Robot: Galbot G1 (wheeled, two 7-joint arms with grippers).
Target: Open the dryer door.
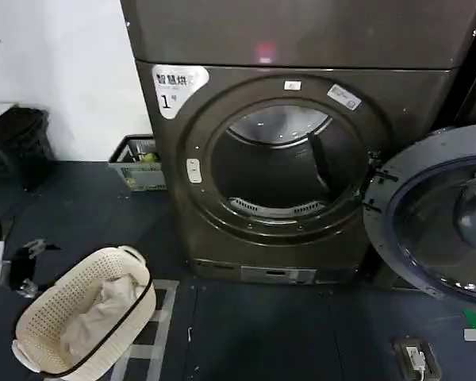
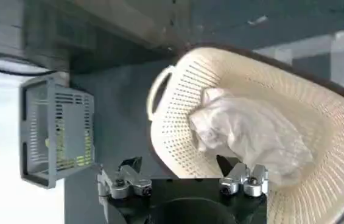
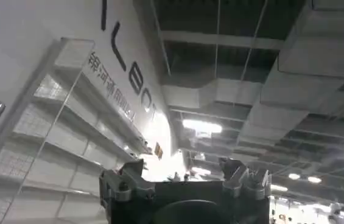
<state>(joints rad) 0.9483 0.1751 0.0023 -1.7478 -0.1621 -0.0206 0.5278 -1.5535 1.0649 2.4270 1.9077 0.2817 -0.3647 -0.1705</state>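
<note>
The dryer door stands swung wide open to the right of the machine, its grey inner face and dark glass turned toward me. The round drum opening is uncovered and the metal drum inside looks empty. My left gripper is open with nothing between its fingers; it hangs over the floor beside the white laundry basket. My right gripper is open too, holds nothing, and points up toward the ceiling and wall shelves.
The white laundry basket with a pale cloth lies on the dark floor at front left. A small grey crate sits against the wall left of the dryer, a black bag farther left. A floor socket lies at front right.
</note>
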